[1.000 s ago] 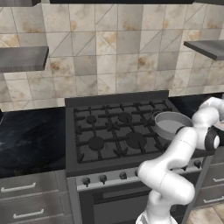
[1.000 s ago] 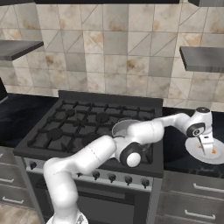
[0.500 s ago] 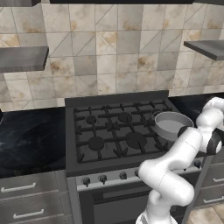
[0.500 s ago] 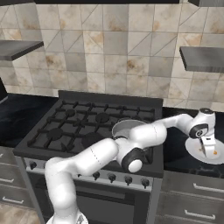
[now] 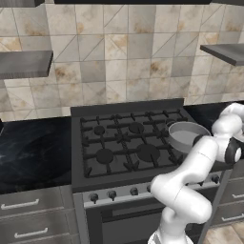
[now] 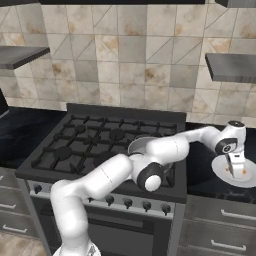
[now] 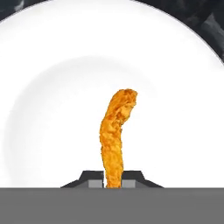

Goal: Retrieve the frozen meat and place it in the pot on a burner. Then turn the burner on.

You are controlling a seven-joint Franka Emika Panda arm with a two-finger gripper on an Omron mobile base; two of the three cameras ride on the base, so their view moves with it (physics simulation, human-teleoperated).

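The frozen meat (image 7: 116,135), a thin orange-yellow strip, lies on a white dish (image 7: 52,87), and its near end sits between my fingertips. My gripper (image 7: 112,181) is shut on that end. From the right base view the gripper (image 6: 235,168) points down onto the dish (image 6: 220,173) on the dark counter right of the stove. The pot (image 5: 187,134), round grey metal with a pale inside, stands on the stove's front right burner; in the right base view the arm hides part of the pot (image 6: 136,145).
The black gas stove (image 5: 124,143) has several burners and a row of knobs (image 5: 112,194) along its front. Dark counters flank it. Grey shelves (image 6: 230,67) hang on the tiled wall to either side.
The jaws have gone from wide apart to shut on the meat. The hand has risen slightly; the pot and the base stay put.
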